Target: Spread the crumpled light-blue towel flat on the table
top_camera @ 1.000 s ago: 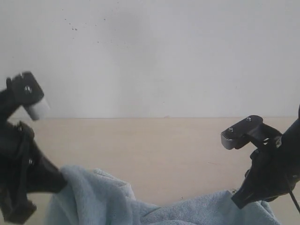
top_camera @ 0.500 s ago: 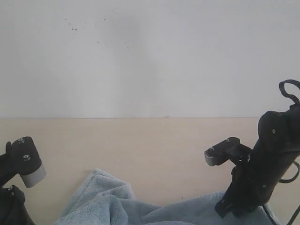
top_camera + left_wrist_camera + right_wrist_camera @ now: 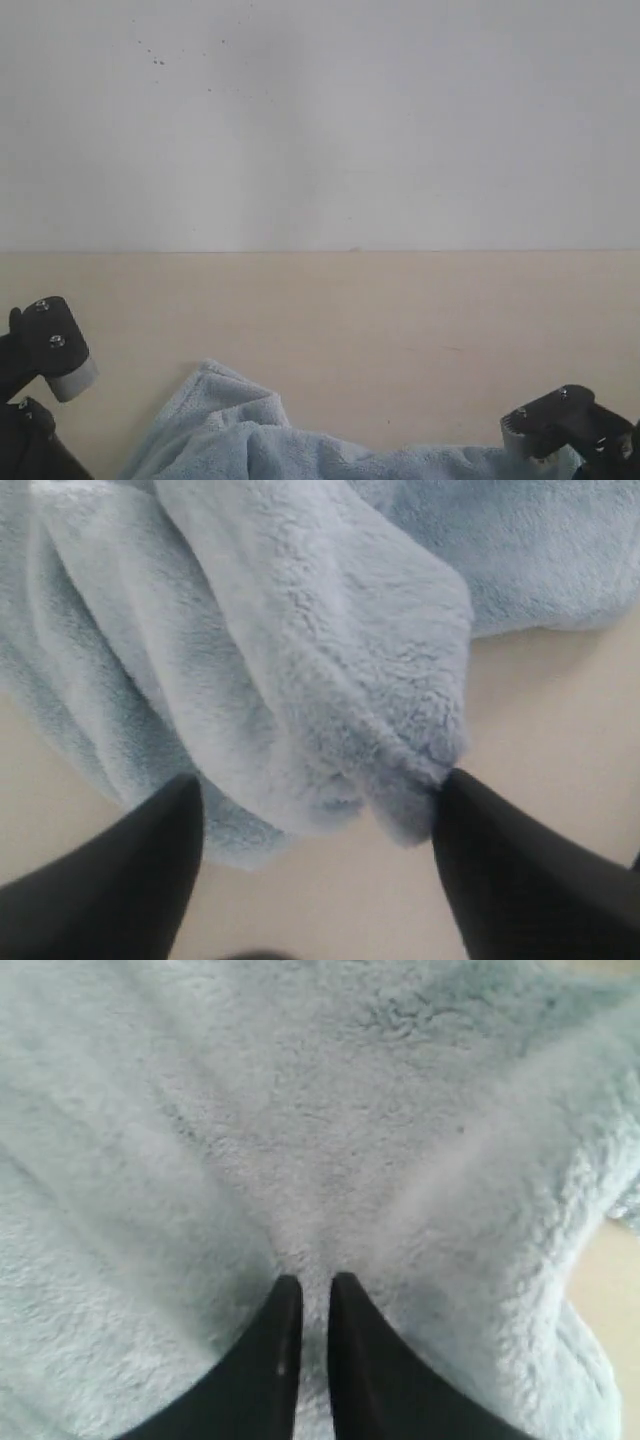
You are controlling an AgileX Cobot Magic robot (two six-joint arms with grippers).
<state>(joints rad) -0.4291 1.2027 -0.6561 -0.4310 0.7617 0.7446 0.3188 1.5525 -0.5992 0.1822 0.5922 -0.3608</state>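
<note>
The pale light-blue towel (image 3: 250, 440) lies crumpled on the beige table (image 3: 350, 310) along the near edge of the exterior view, partly cut off by the frame. My left gripper (image 3: 320, 778) is open above the table. A thick rolled fold of the towel (image 3: 300, 650) lies ahead of it, and one black fingertip (image 3: 470, 810) touches that fold. My right gripper (image 3: 315, 1280) is nearly shut just above the towel (image 3: 330, 1110), which fills its view. The left arm (image 3: 45, 350) shows low at the left and the right arm (image 3: 565, 425) low at the right.
A white wall (image 3: 320, 120) with small dark specks rises behind the table. Bare beige tabletop stretches from the towel back to the wall. A strip of bare table (image 3: 620, 1280) shows beside the towel's edge in the right wrist view.
The left gripper has let go of the raised towel corner and dropped low. The right arm has sunk toward the near right corner, and the towel has settled lower on the table.
</note>
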